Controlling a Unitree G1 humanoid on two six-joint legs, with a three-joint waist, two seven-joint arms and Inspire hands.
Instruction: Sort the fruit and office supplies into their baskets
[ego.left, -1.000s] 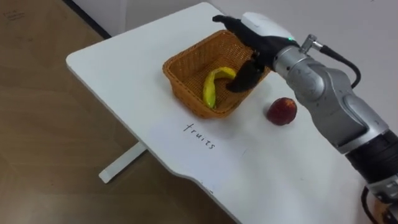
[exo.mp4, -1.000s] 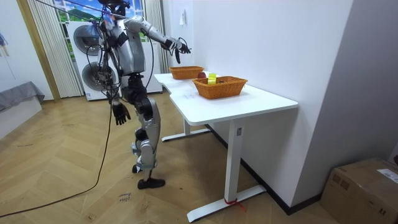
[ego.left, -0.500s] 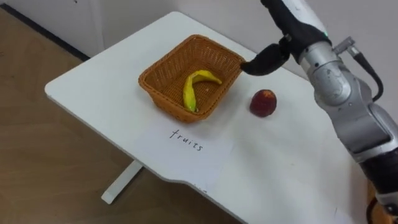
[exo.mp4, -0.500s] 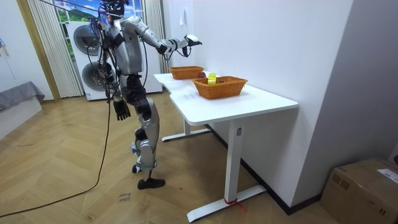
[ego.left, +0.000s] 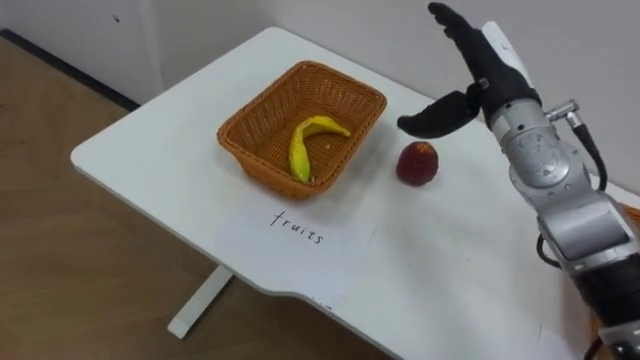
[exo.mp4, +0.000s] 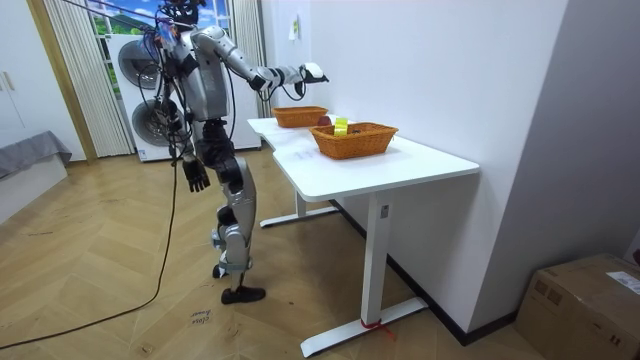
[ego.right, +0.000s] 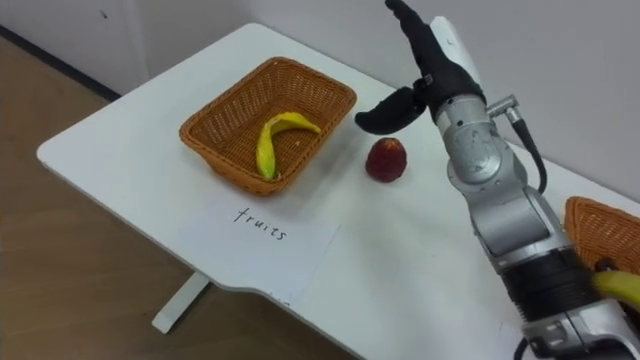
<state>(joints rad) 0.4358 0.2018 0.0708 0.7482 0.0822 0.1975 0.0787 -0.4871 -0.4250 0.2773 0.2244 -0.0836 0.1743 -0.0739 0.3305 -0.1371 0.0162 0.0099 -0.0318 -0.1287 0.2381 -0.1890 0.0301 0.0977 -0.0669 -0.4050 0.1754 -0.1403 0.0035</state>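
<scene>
Domestic room: stacked washing machines (exo.mp4: 133, 62), curtains (exo.mp4: 68, 80), herringbone parquet floor (exo.mp4: 100, 290).

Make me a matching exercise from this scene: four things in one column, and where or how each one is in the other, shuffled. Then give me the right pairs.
Things:
1. banana
2. red fruit
3. paper label
4. right hand

Places or states:
A. on the bare table, just outside the basket
B. raised above the table, fingers straight
C. lying inside the basket
D. flat on the table, in front of the basket

Pairs: 1-C, 2-A, 3-D, 4-B
</scene>
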